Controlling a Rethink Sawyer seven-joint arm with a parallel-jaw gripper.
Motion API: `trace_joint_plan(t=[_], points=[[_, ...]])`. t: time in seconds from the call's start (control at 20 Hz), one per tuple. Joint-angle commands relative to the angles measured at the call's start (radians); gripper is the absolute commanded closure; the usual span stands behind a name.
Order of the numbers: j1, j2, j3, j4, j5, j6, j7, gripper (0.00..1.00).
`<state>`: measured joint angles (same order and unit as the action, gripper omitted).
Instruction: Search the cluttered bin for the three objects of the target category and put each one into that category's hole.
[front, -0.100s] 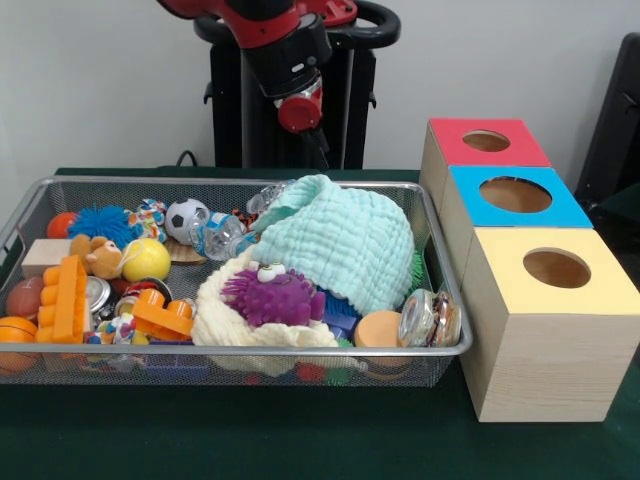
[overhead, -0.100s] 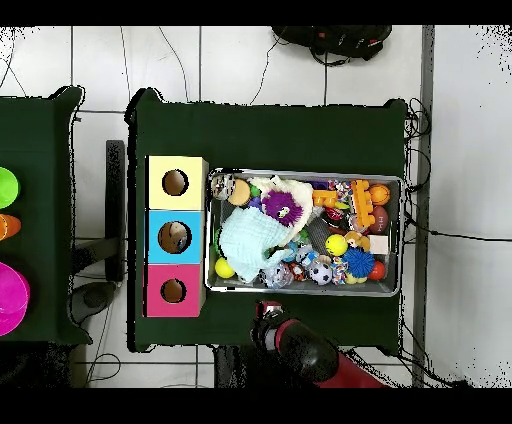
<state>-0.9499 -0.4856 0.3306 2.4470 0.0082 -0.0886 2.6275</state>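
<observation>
A wire mesh bin (front, -0.100s: 240, 350) (overhead, -0.100s: 305, 291) holds a jumble of toys. On top lie a mint green cloth (front, -0.100s: 345, 240) (overhead, -0.100s: 250, 240), a purple spiky ball (front, -0.100s: 270, 297) (overhead, -0.100s: 282, 207) on a cream cloth (front, -0.100s: 215, 320), a soccer ball (front, -0.100s: 186, 217), a yellow ball (front, -0.100s: 146, 259) (overhead, -0.100s: 336, 244), orange bricks (front, -0.100s: 70, 298), a blue spiky ball (front, -0.100s: 100, 222) and a glass jar (front, -0.100s: 428, 318). Beside the bin stand three wooden boxes, each with a round hole: red (front, -0.100s: 450, 140) (overhead, -0.100s: 155, 290), blue (front, -0.100s: 470, 205) (overhead, -0.100s: 155, 237) and yellow (front, -0.100s: 500, 285) (overhead, -0.100s: 190, 168). My gripper (front, -0.100s: 318, 148) (overhead, -0.100s: 265, 312) hangs behind the bin's far rim, holding nothing that I can see.
The bin and boxes sit on a dark green tablecloth (front, -0.100s: 300, 430). A second table at the overhead view's left edge carries green (overhead, -0.100s: 5, 187) and magenta (overhead, -0.100s: 10, 298) round items. Cables trail over the tiled floor around the table.
</observation>
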Motion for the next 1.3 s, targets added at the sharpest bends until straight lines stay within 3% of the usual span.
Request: trace_joint_plan(t=[0.05, 0.35, 1.1, 1.3], points=[[-0.006, 0.031, 0.032, -0.188, 0.084, 0.059, 0.103, 0.00], [-0.046, 0.076, 0.041, -0.235, 0.019, 0.099, 0.008, 0.00], [0.000, 0.091, 0.043, -0.175, -0.012, -0.048, 0.087, 0.00], [0.001, 0.042, 0.018, -0.206, -0.023, 0.111, -0.004, 0.00]])
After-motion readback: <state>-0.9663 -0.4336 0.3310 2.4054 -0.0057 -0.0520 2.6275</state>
